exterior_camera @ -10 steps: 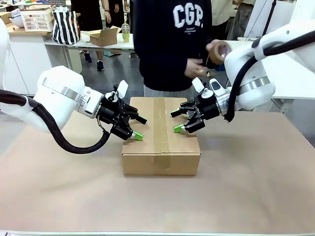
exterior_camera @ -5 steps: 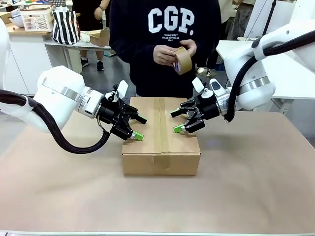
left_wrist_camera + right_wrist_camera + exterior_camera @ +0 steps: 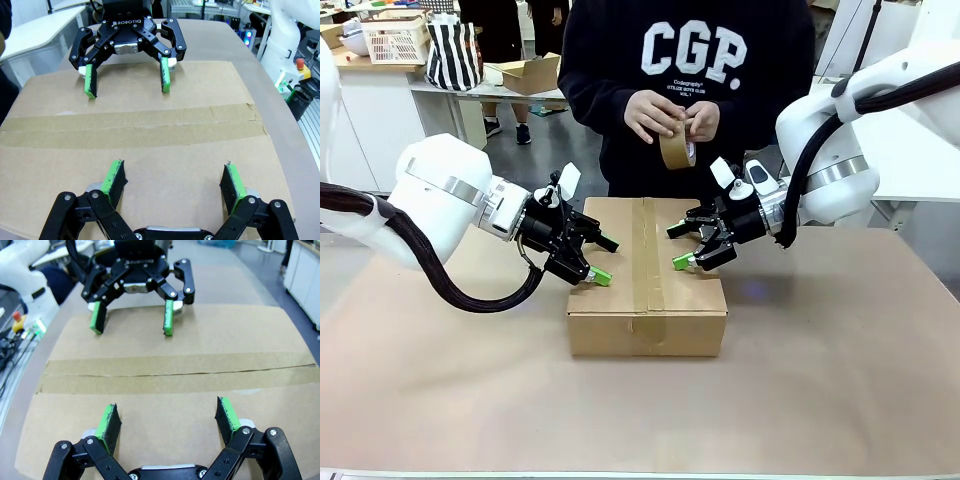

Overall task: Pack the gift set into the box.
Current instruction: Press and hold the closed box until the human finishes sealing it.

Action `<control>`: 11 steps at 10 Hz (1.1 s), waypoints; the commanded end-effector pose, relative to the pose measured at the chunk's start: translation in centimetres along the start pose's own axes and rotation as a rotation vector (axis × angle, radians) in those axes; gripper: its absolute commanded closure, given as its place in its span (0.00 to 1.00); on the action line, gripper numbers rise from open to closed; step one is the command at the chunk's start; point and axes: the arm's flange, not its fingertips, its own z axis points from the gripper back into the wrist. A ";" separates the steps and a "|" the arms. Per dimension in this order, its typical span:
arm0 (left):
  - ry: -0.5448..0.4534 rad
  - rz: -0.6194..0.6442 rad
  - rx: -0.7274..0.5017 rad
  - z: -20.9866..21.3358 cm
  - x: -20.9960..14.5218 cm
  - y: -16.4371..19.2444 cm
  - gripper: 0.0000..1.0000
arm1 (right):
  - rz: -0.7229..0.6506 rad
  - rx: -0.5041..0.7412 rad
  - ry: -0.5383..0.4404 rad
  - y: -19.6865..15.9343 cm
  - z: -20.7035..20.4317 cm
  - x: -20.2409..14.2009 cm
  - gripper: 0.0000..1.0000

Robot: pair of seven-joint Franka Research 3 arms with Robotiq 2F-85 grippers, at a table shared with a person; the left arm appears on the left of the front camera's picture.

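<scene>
1. Left hand: wide open, gripping nothing. Its green pads are spread over the left flap of the box, near the top surface. Whether they press on the cardboard cannot be told.
2. Box: stands closed at the middle of the desk, between the two arms. The flaps are down, and a tape strip runs along the centre seam and over the front face. In the right wrist view a thin dark line runs along the strip, so the seal may not be complete.
3. Person: stands behind the box, holding a tape roll in both hands above its far edge.
4. Right hand: wide open and empty. It mirrors the left hand over the right flap, facing it across the seam.
5. Assessment: packing appears finished and the box is being sealed.
6. Recommendation:
   - Each hand should bear lightly and evenly on its own flap, so the edges meet flush.
   - Both hands should stay well off the seam, leaving the full tape path free.
   - Neither hand should move or lift while tape goes on, as a shifted flap would wrinkle the strip.
</scene>
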 end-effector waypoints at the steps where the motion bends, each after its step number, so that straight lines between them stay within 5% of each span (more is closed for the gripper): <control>1: 0.005 -0.008 -0.014 0.0 0.0 -0.1 0.00 | 0.004 -0.004 0.000 0.1 0.0 -0.1 0.00; 11: 0.005 -0.008 -0.014 0.0 0.0 -0.1 0.00 | 0.004 -0.004 0.000 0.1 0.0 -0.1 0.00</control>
